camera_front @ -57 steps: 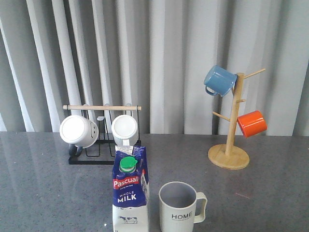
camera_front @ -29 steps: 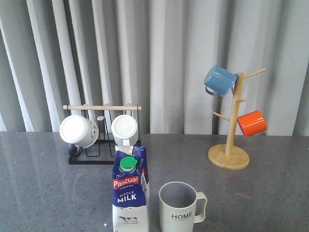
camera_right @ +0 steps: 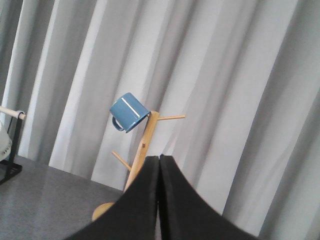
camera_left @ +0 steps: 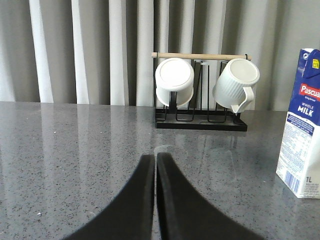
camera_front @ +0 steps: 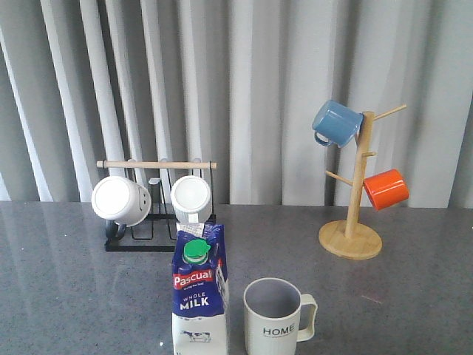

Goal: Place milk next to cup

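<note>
Front view shows a grey speckled table backed by pale curtains. At the rear left stands a black wire rack with a wooden bar, carrying two white mugs on their sides; at the rear right a wooden mug tree holds a blue mug and an orange mug.

At the near edge the milk stands upright, green cap facing the camera, with the cup just beside it on the robot's right, a narrow gap between them, handle turned away from the carton. Neither arm appears in this view.

Left wrist view: left gripper has its black fingers pressed together with nothing between them, held low over bare table well apart from the carton. Right wrist view: right gripper is likewise closed and empty, raised and aimed at the mug tree.

Handling assessment: the carton is judged stiff-walled but yielding under squeeze, its coated faces somewhat slick, and tall enough to tip if pushed high. How full it is cannot be told, so weight is unknown. Recommended hold is across the flat side panels at mid-height, below the gable, with moderate pressure. The mug looks rigid and breakable; contact with it should be avoided
</note>
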Action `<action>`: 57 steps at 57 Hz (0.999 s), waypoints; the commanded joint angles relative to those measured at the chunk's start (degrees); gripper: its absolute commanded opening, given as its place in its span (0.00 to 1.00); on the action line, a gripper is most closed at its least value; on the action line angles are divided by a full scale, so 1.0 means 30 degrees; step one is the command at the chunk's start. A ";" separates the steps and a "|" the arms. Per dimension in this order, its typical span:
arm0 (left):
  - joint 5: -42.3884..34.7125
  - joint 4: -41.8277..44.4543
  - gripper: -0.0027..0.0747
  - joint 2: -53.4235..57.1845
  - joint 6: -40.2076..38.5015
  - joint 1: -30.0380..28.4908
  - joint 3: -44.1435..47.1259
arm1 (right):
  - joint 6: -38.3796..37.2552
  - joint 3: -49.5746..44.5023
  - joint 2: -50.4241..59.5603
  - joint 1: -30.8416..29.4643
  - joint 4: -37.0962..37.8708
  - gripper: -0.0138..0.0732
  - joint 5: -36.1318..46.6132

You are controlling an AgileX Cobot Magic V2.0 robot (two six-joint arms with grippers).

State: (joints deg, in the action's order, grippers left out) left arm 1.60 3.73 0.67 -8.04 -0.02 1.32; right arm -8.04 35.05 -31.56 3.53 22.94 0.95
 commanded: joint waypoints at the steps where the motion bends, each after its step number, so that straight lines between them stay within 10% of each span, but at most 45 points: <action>1: -0.1255 -0.0034 0.03 0.0236 -0.0191 -0.0021 -0.0417 | 0.1170 -0.0201 0.0680 -0.0120 -0.2911 0.15 0.0309; 11: -0.1255 -0.0034 0.03 0.0236 -0.0191 -0.0021 -0.0417 | 0.4993 -0.4196 0.2785 -0.0116 -0.6364 0.15 0.1924; 29: -0.1255 -0.0034 0.03 0.0236 -0.0191 -0.0021 -0.0417 | 0.2884 -1.1589 0.9019 -0.0116 -0.7139 0.15 0.2576; 57: -0.1255 -0.0034 0.03 0.0236 -0.0191 -0.0021 -0.0417 | 0.2151 -1.2422 1.1014 -0.0116 -0.7003 0.15 0.0664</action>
State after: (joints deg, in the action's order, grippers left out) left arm 1.66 3.73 0.67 -8.04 -0.02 1.32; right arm -1.72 -1.60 0.54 3.53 1.44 -1.03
